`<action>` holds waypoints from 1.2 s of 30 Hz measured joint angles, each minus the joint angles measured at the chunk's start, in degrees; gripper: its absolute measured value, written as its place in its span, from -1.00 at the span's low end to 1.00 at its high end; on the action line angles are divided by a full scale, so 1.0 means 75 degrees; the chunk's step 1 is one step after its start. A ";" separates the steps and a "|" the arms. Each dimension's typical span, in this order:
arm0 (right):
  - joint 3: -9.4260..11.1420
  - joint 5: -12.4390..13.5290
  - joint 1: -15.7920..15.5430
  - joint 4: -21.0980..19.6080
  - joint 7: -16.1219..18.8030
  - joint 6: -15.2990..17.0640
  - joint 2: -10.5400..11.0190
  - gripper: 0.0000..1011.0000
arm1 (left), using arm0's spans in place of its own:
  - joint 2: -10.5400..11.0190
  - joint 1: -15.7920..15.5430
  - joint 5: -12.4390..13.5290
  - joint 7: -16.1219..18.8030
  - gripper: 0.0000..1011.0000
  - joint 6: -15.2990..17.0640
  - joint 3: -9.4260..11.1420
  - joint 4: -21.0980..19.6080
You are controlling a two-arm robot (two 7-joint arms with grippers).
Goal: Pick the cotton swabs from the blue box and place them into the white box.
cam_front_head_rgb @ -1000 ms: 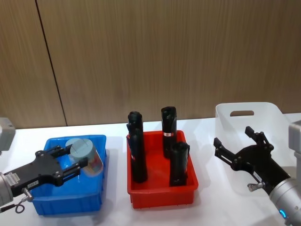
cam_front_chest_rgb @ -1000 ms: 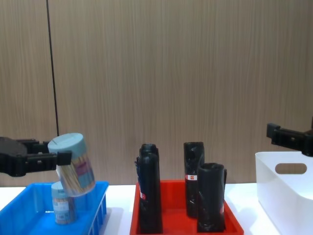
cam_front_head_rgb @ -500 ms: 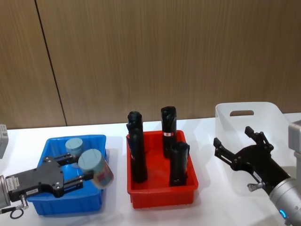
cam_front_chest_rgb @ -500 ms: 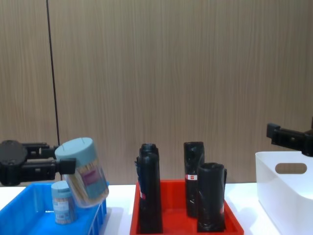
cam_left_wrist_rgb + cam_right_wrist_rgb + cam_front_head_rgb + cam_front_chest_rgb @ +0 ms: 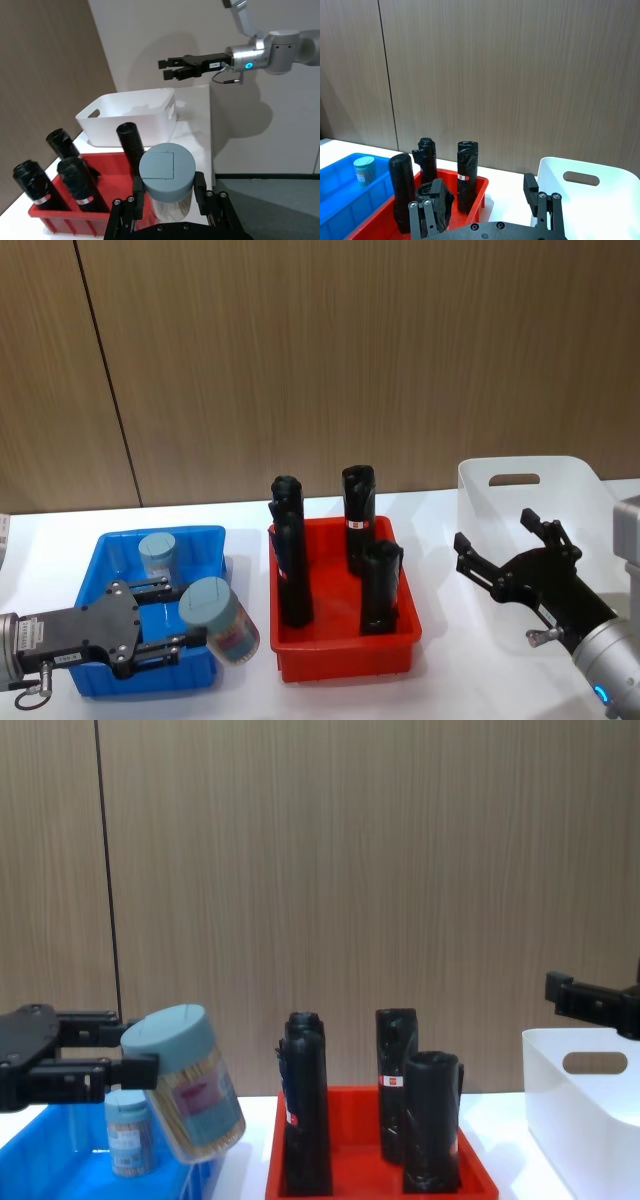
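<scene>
My left gripper (image 5: 178,628) is shut on a cotton swab jar (image 5: 222,622), clear with a pale grey-blue lid, tilted in the air over the front right corner of the blue box (image 5: 110,678). The held jar (image 5: 188,1082) hangs low over the blue box's rim in the chest view, and its lid (image 5: 166,169) sits between the fingers in the left wrist view. A second jar (image 5: 158,553) stands upright at the back of the blue box. The white box (image 5: 500,502) stands at the far right. My right gripper (image 5: 512,558) hovers open in front of it, holding nothing.
A red tray (image 5: 345,658) with several tall black rolls (image 5: 291,565) stands between the blue box and the white box, right beside the held jar. A wooden wall closes off the back of the white table (image 5: 450,660).
My left gripper has carried the jar right and toward the front, from above the blue box's middle to its front right corner. The second jar is now uncovered. The right arm has not moved.
</scene>
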 joint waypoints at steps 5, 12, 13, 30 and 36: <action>0.0000 0.0000 0.0000 0.0000 0.0000 0.0000 0.0000 0.98 | -0.0024 -0.0080 -0.0038 -0.0220 0.19 -0.0105 0.0032 0.0079; 0.0000 0.0000 0.0000 0.0000 0.0000 0.0000 0.0000 0.98 | -0.0049 -0.0153 -0.0107 -0.0336 0.19 -0.0218 0.0076 0.0129; 0.0000 0.0000 0.0000 0.0000 0.0000 0.0000 0.0000 0.98 | -0.0050 -0.0158 -0.0113 -0.0342 0.19 -0.0226 0.0079 0.0132; 0.0088 -0.0250 0.0160 0.0097 0.0527 0.0001 0.0143 0.98 | -0.0074 -0.0227 -0.0186 -0.0432 0.19 -0.0336 0.0126 0.0173; 0.0151 -0.0203 0.0262 0.0130 0.1017 0.0102 0.0257 0.98 | -0.0078 -0.0233 -0.0194 -0.0444 0.19 -0.0347 0.0130 0.0179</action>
